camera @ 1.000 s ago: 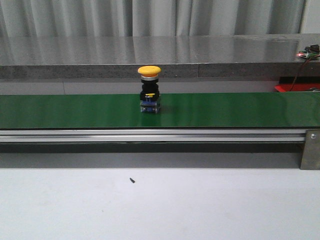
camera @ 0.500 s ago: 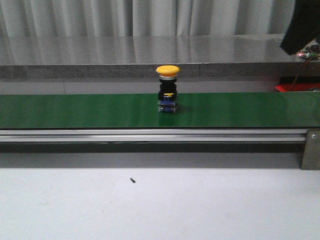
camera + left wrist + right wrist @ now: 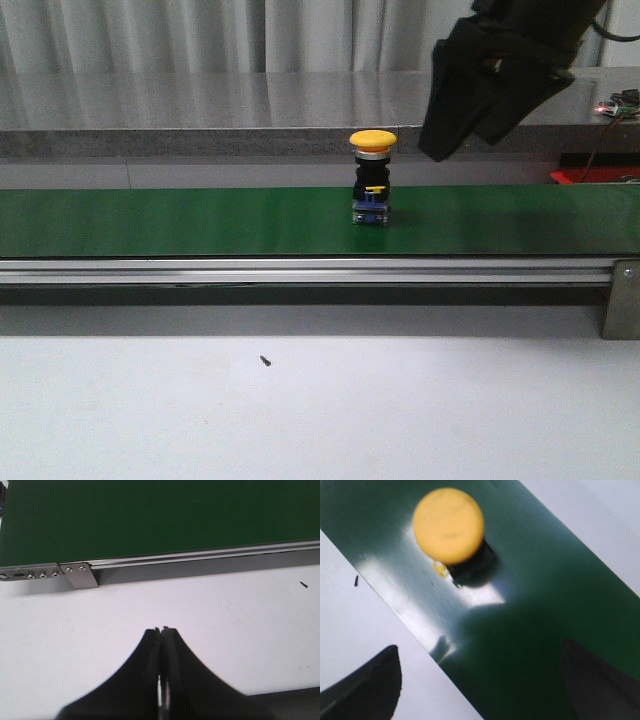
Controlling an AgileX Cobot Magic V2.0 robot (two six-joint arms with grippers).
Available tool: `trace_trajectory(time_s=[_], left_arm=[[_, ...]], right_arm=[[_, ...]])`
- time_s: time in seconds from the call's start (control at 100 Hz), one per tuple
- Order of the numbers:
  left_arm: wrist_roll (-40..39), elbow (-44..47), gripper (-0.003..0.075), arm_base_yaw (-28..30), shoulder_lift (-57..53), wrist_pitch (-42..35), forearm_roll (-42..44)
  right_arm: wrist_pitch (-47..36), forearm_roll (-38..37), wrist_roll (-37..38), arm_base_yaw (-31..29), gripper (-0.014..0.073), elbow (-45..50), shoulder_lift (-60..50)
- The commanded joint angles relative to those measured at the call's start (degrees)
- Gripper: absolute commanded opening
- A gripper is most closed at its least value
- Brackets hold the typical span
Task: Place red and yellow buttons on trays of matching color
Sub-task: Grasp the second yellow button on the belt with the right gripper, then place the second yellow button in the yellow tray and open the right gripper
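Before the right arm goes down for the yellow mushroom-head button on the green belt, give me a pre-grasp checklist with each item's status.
1. Yellow mushroom-head button upright on the green conveyor belt: ok.
2. Right gripper open, fingers spread wide: ok.
3. Right gripper centred over the button: not ok; in the front view it hangs above and to the button's right.
4. Left gripper shut, over the white table, away from the button: ok.
5. Matching yellow tray located: cannot tell; none in view.

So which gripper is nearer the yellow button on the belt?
Right. The right gripper hangs open just above and beside the yellow button; the left gripper sits shut over the white table, button out of its view.
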Motion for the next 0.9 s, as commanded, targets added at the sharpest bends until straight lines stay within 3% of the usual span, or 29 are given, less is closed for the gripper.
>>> trace_trajectory(time_s=[0.0,0.41,0.48,0.67,0.74,0.89], left_arm=[[-0.5,-1.4,-0.002,-0.5,-0.1,-2.9,-0.8],[-0.5,-1.4,-0.002,-0.5,-0.1,-2.9,-0.8],[-0.5,-1.4,-0.002,-0.5,-0.1,-2.9,-0.8],[-0.5,-1.4,-0.002,-0.5,-0.1,-2.9,-0.8],[-0.5,-1.4,-0.002,-0.5,-0.1,-2.9,-0.8],[-0.5,-1.4,-0.002,-0.5,-0.1,-2.9,-0.8]], right_arm=[[-1.9,1.7,-0.2,1.3,0.0633,-4.2,-0.3],[-3.3,3.4,0.0,2.0,0.0608,-9.9,7.5],[-3.6,3.4,0.4,1.9,0.0524,-9.9,8.2],[-3.4,3.4,1.7,1.0,0.0153,-9.9,9.1],[-3.6,3.4,2.1,0.8,0.0108,-9.9,8.9],[-4.5,3.4,2.7,0.8,0.0113,-9.9,7.3]])
